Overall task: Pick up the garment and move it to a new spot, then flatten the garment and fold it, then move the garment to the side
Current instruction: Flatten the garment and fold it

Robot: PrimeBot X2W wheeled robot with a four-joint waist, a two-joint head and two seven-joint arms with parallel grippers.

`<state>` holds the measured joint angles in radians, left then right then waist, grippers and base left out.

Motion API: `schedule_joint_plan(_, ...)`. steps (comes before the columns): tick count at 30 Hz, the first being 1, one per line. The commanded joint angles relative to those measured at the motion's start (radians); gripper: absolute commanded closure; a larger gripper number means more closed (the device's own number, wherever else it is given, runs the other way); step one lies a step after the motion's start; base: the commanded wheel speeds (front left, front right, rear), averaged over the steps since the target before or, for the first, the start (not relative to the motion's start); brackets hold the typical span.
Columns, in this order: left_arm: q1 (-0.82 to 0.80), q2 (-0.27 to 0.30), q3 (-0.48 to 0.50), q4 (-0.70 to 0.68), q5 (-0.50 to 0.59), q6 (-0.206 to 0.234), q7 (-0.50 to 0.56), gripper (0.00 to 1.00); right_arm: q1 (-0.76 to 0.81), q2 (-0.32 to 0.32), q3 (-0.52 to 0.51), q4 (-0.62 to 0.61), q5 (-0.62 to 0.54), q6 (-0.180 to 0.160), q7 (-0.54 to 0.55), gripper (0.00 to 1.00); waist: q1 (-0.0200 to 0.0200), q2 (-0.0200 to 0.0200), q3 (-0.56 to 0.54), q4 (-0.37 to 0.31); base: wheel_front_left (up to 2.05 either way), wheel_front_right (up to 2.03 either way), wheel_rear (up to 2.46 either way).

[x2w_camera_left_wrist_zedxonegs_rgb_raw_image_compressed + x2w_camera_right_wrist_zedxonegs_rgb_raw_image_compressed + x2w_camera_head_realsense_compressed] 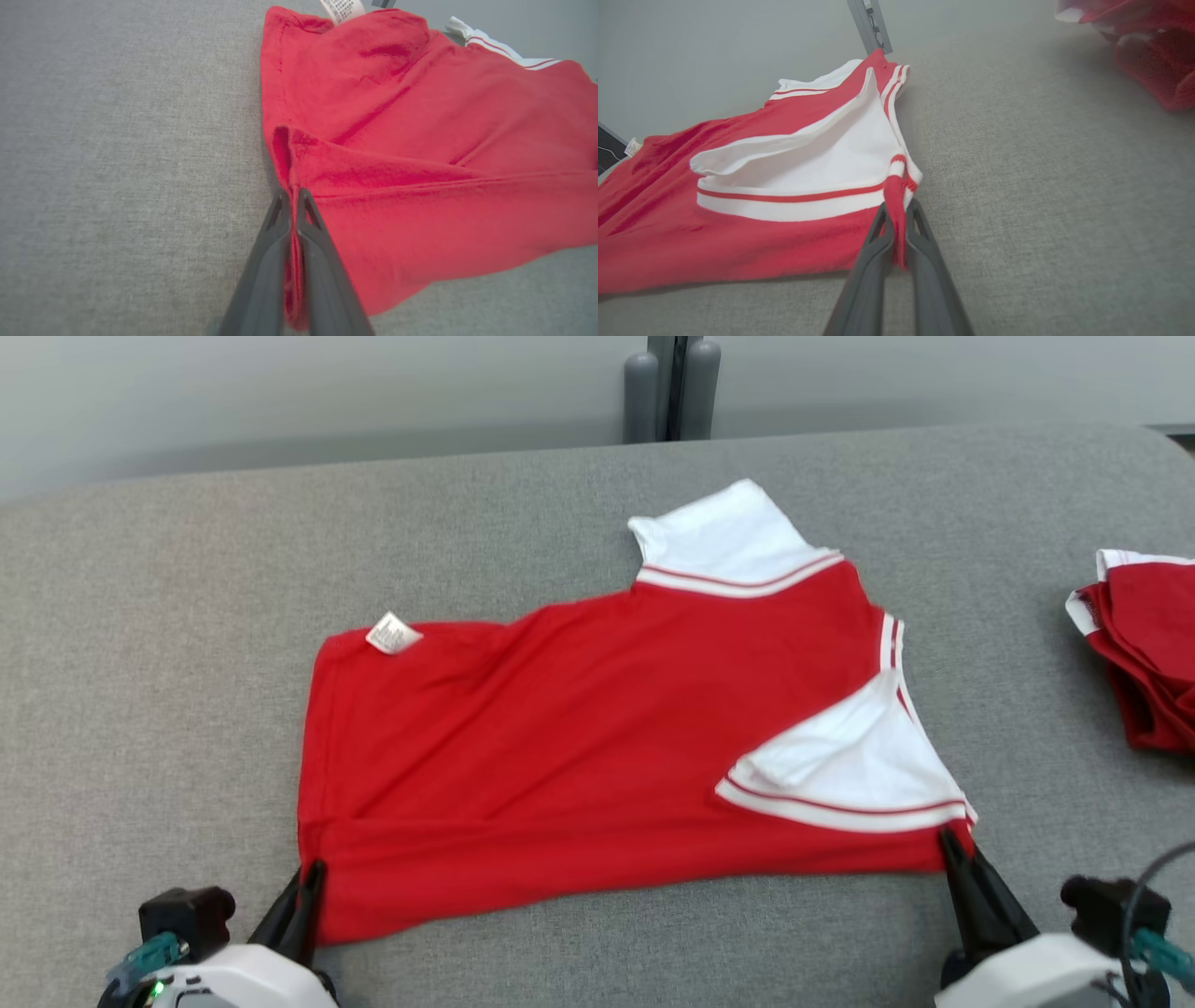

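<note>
A red garment with white, red-striped sleeves is spread flat near the middle of a grey fabric-covered table, its long edge turned toward the robot. One white sleeve is seen at the far edge, and the other sleeve is laid over the red cloth at the near right. A small white label sticks out at the far left corner. The near left corner is pinched by the left gripper, whose fingers are drawn close together with a fold of red cloth caught between them; a ridge of cloth is raised just past the tips. The near right corner, below the striped sleeve hem, is gripped likewise by the right gripper, its fingers narrowed on a strip of red fabric. A second red and white garment is bunched at the table's right edge, well apart from the first. A dark post is seen beyond the far edge.
</note>
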<state>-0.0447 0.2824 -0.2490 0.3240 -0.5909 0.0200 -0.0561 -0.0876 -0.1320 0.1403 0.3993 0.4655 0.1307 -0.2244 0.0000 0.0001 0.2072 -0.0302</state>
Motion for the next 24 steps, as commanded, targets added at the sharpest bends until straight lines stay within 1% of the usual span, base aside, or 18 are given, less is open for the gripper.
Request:
schedule_joint_plan(1,0.024,0.016,0.004,-0.022,-0.002,0.012,0.011,1.0,0.036,-0.005,-0.012,-0.024,0.002,0.0,0.01,1.0,0.0,-0.0001,-0.017,0.0,0.0,0.0,0.0)
schedule_joint_plan(7,0.122,0.047,0.009,-0.127,-0.011,0.055,0.067,1.0,0.182,0.028,-0.062,-0.141,-0.018,0.0,0.066,1.0,0.0,-0.0001,-0.055,-0.005,0.0,0.0,0.0)
schedule_joint_plan(12,0.189,0.043,-0.001,-0.179,-0.029,0.08,0.118,1.0,0.255,0.05,-0.079,-0.209,-0.037,0.0,0.12,1.0,0.0,-0.0001,-0.073,-0.017,0.0,0.0,0.0)
schedule_joint_plan(13,0.197,0.042,-0.003,-0.187,-0.027,0.086,0.122,1.0,0.26,0.052,-0.082,-0.219,-0.039,0.0,0.129,0.97,0.0,-0.0001,-0.074,-0.019,0.0,0.0,0.0)
schedule_joint_plan(14,0.201,0.038,-0.005,-0.194,-0.026,0.088,0.122,0.97,0.265,0.054,-0.084,-0.224,-0.044,0.0,0.139,0.64,0.0,-0.0001,-0.075,-0.02,0.0,0.0,0.0)
schedule_joint_plan(15,0.205,0.032,-0.005,-0.201,-0.028,0.094,0.117,0.04,0.269,0.057,-0.086,-0.232,-0.048,0.0,0.144,0.16,0.0,-0.0001,-0.076,-0.02,0.0,0.0,0.0)
schedule_joint_plan(16,0.206,0.03,-0.001,-0.205,-0.025,0.101,0.106,0.0,0.268,0.058,-0.088,-0.242,-0.053,0.0,0.145,0.0,0.0,-0.0001,-0.077,-0.02,0.0,0.0,0.0)
schedule_joint_plan(20,0.192,0.005,0.021,-0.226,-0.013,0.121,0.032,0.0,0.254,0.062,-0.114,-0.287,-0.086,0.0,0.128,0.0,0.0,-0.0001,-0.083,-0.02,0.0,0.0,0.0)
schedule_joint_plan(24,0.151,0.003,0.037,-0.248,0.022,0.135,-0.053,0.0,0.223,0.056,-0.152,-0.356,-0.132,0.0,0.1,0.0,0.0,-0.0001,-0.089,-0.021,0.0,0.0,0.0)
